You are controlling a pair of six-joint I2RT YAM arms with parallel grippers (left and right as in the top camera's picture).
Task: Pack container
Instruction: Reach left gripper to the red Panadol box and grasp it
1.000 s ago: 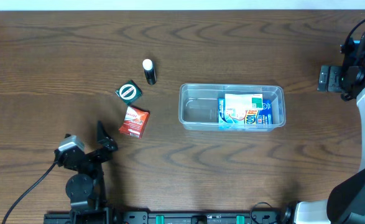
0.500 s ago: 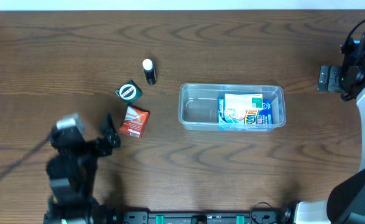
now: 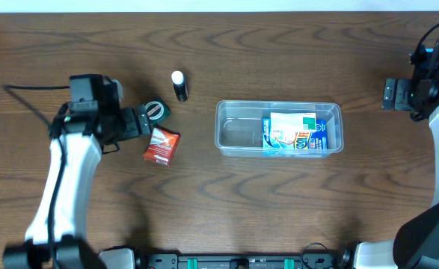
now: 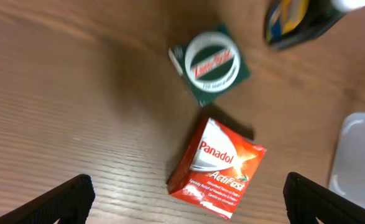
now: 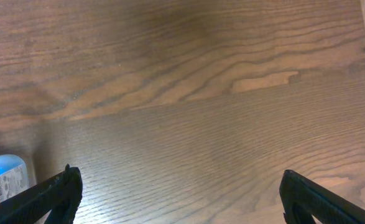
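1. Overhead view: the clear container (image 3: 238, 133) lies on the desk (image 3: 279, 217), right of centre, with its long sides running left to right.
2. Its right half holds a blue box (image 3: 320, 138) with a white packet (image 3: 290, 122) lying on top; its left half is bare.
3. To the container's left, apart from it, a red sachet (image 3: 161, 145) lies flat on the wood. The left wrist view reads "Panadol" on it (image 4: 218, 167), and a corner of the container (image 4: 356, 162) shows at that view's right edge.
4. Just beside the sachet, towards the far side, lies a green packet (image 3: 155, 110) with a white ring on its face (image 4: 211, 67).
5. Farther back stands a black tube (image 3: 179, 84) with a white cap.
6. The left gripper (image 3: 138, 121) is just left of the green packet and the sachet. Its fingers are spread wide with nothing between them (image 4: 187, 186).
7. The right gripper (image 3: 391, 93) is well to the right of the container, near the desk's right edge. Its fingers are likewise wide apart and empty over plain wood (image 5: 181, 182).
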